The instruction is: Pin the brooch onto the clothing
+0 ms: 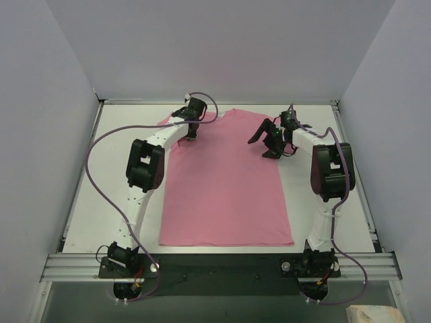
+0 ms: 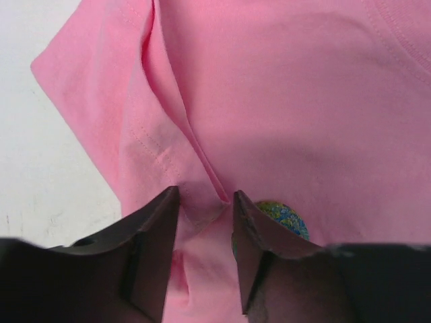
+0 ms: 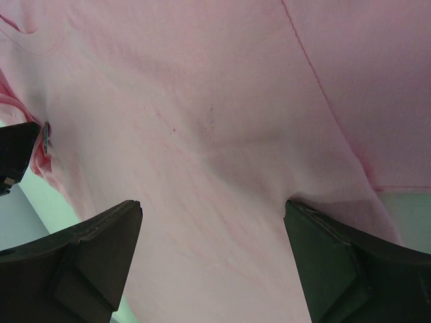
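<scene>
The pink T-shirt (image 1: 225, 188) lies flat on the table, neck at the far side. My left gripper (image 1: 190, 131) is down on its far left shoulder. In the left wrist view its fingers (image 2: 165, 205) are close together on a bunched fold of the shirt (image 2: 269, 87). The brooch (image 2: 286, 217), a small round green-blue disc, lies on the fabric just right of the right finger, partly hidden by it. It is hidden in the top view. My right gripper (image 1: 271, 145) is wide open over the shirt's far right part (image 3: 212, 205), with only pink fabric (image 3: 202, 101) between its fingers.
White table (image 1: 323, 195) borders the shirt on both sides, with grey walls around it. The shirt's left sleeve (image 2: 87, 87) lies on the table beside my left gripper. A dark part (image 3: 15, 153) shows at the left edge of the right wrist view.
</scene>
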You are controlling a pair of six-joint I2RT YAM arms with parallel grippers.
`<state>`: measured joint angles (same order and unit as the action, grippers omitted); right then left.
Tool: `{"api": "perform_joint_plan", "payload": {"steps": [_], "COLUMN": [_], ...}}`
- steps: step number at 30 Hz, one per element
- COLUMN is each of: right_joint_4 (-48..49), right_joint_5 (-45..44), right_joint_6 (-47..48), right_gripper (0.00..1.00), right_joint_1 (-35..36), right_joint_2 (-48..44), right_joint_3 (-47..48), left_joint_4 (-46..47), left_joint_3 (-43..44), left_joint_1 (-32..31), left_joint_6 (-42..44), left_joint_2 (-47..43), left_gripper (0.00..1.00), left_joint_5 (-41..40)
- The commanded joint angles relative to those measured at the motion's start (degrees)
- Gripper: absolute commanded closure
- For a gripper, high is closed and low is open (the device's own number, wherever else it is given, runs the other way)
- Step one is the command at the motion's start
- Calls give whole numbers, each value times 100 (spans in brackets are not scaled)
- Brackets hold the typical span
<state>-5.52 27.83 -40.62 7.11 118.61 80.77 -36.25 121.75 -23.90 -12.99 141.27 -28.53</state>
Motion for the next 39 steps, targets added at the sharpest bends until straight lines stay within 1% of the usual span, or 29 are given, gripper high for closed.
{"api": "perform_joint_plan", "payload": {"steps": [1,2,3,4,5,6,11,15,18,19,22,23,26,29,33,36,39], "right_joint_4": [-142,-142,-142,-142,-142,-134,-134,-134,-134,-134,-134,-125,-125,-125,-116,-125,-125], "right_joint_5": [-59,-59,-50,-50,-50,-50,-41,-41,-41,-41,-33,-33,-33,-33,-33,-33,-33], "right_joint_6": [28,28,19,28,28,28,28,28,37,28,19,19,28,10,2,10,19], "right_gripper": [8,9,9,9,9,9,9,9,9,9,9,9,9,9,9,9,9], "right_joint_1": [-8,-8,-8,-8,0,-8,-17,-17,-17,-17,-17,-17,-8,-17,0,-8,-8], "right_joint_2": [-127,-127,-119,-118,-118,-118,-118,-119,-110,-101,-92,-92,-92,-75,-101,-110,-145], "right_joint_3": [-114,-123,-123,-114,-123,-123,-114,-114,-114,-106,-123,-123,-141,-149,-150,-167,-167], "left_joint_4": [30,56,118,153,188,241,232,390,626,758,1303,1418,1761,2025,2192,2184,2192], "left_joint_3": [15,-72,-116,-160,-196,-248,-266,-511,-986,-1387,-2039,-2390,-3006,-3350,-3737,-3904,-4062], "left_joint_1": [17,34,35,43,52,70,175,351,605,754,983,1132,1431,1703,1924,1959,1959], "left_joint_6": [-45,-54,-89,-89,-107,-116,-159,-265,-572,-642,-959,-1116,-1406,-1661,-1900,-2022,-2163], "left_joint_2": [15,-12,-38,-108,-152,-187,-389,-679,-1066,-1302,-1820,-1936,-2279,-2473,-2517,-2552,-2709], "left_gripper": [61,71,76,84,99,100,100,100,100,100,100,100,100,100,100,95,94], "left_joint_5": [-196,-231,-258,-293,-319,-337,-469,-495,-329,-85,329,418,672,1006,1385,1360,1298]}}
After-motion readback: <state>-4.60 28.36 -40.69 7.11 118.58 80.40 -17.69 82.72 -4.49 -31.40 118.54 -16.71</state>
